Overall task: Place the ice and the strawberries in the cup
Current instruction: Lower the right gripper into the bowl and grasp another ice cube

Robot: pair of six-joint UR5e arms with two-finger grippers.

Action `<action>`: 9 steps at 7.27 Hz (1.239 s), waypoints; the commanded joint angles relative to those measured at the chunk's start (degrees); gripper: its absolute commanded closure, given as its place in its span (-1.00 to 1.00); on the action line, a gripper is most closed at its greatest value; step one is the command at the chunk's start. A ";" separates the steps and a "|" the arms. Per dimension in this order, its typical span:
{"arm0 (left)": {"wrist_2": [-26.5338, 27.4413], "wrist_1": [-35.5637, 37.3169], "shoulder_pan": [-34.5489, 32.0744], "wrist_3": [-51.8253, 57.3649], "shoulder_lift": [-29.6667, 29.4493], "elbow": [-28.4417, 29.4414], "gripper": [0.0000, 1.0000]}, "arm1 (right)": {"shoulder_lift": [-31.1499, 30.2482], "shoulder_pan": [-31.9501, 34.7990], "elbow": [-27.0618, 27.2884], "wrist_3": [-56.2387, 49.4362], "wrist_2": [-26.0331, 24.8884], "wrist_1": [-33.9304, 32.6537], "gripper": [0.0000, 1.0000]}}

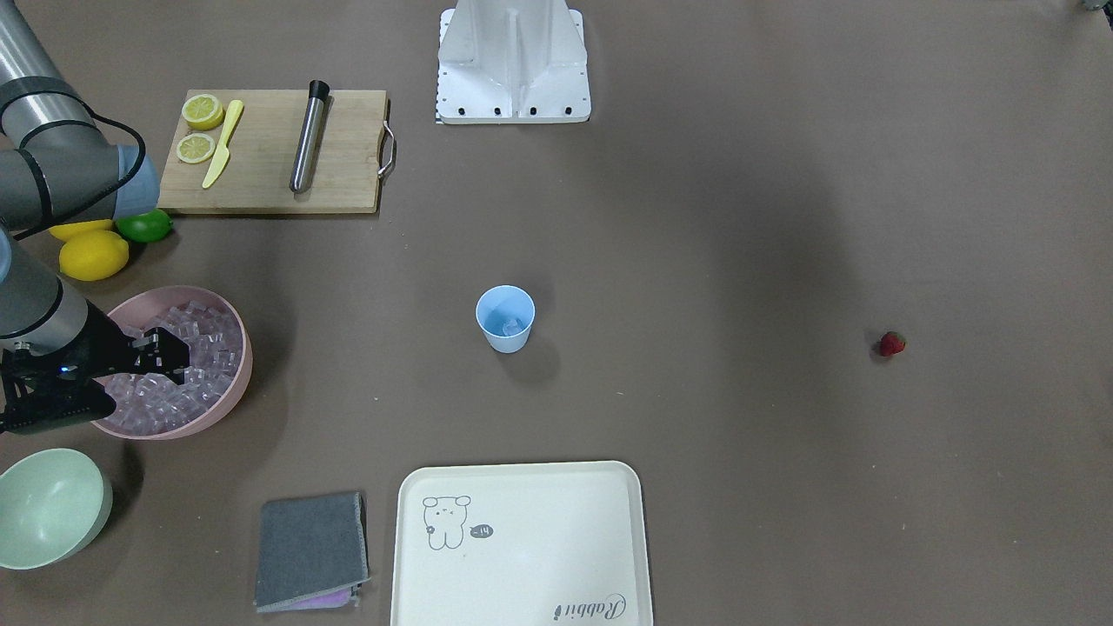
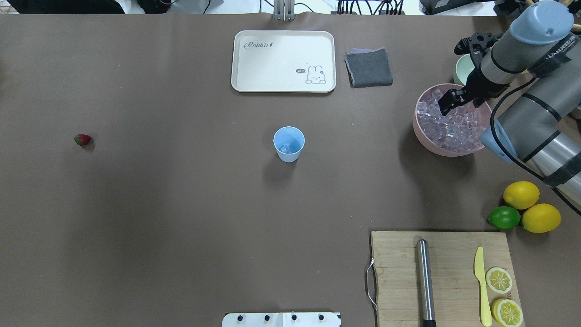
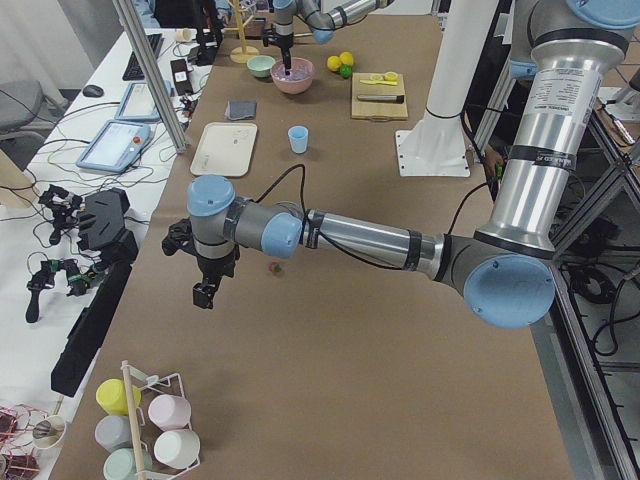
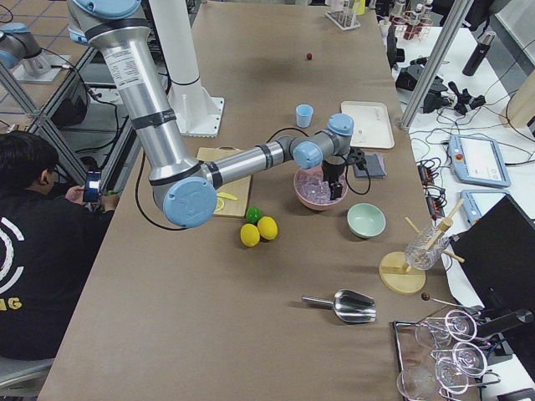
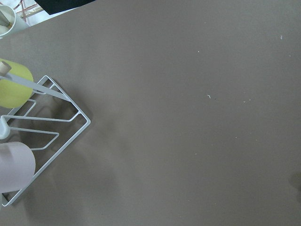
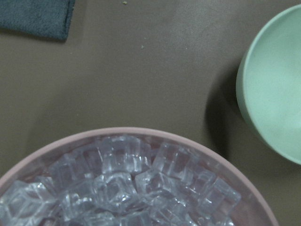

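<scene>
Right now your right arm comes in from the right edge of the overhead view, elbow folded back over the desk [image 2: 181, 190] and forearm angled toward the far side. Its wrist bends down so the right gripper [image 2: 447, 103] points into the pink bowl [image 2: 420, 131]. The fingers [image 1: 176, 376] look spread wide and hang low over the heaped ice [image 2: 454, 129], near the bowl's far rim, with nothing visibly pinched between them. The right wrist camera looks straight down on the cubes and the bowl's rim, with the pale green bowl [image 6: 277, 89] just beside it. The light-blue cup [image 2: 288, 143] stands upright mid-desk, well apart from the bowl, and you can see one clear cube [image 2: 286, 148] lying in its bottom. The strawberry [image 2: 82, 139] lies alone on the bare desk far over on the left side. Your left arm shows only in the left side view: it stretches long and low along the desk, the wrist turned down so the left gripper [image 3: 205, 292] points at the surface near the strawberry. You cannot tell from there whether its fingers are spread or pressed together. Its wrist camera shows brown desk and the corner of a wire cup rack [image 5: 47, 117] with cups on it.
</scene>
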 commanded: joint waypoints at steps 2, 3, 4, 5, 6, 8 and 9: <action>0.00 -0.04 0.00 0.00 -0.14 0.02 -0.96 | -0.73 -0.41 1.06 1.32 1.67 -0.18 -0.90; 0.00 -0.04 0.00 0.00 -0.22 0.02 -0.96 | -1.08 -0.59 1.50 1.32 1.84 -1.83 -0.90; 0.00 0.05 0.00 0.00 -0.40 0.02 -0.96 | -1.08 -1.02 2.98 1.32 1.93 -5.42 -0.90; 0.00 -0.03 0.00 0.00 -0.40 0.02 -0.96 | -1.08 -1.29 3.95 1.32 1.93 -7.80 -0.89; 0.00 0.05 0.00 0.00 -0.49 0.02 -0.96 | -1.17 -1.81 3.96 1.32 1.84 -8.09 -0.89; 0.00 0.05 0.00 0.00 -0.58 -0.07 -0.96 | -0.82 -3.57 3.09 1.32 1.23 -8.18 -0.88; 0.00 0.05 0.00 0.00 -0.49 -0.07 -0.96 | -0.73 -3.84 2.65 1.32 1.14 -8.18 -0.88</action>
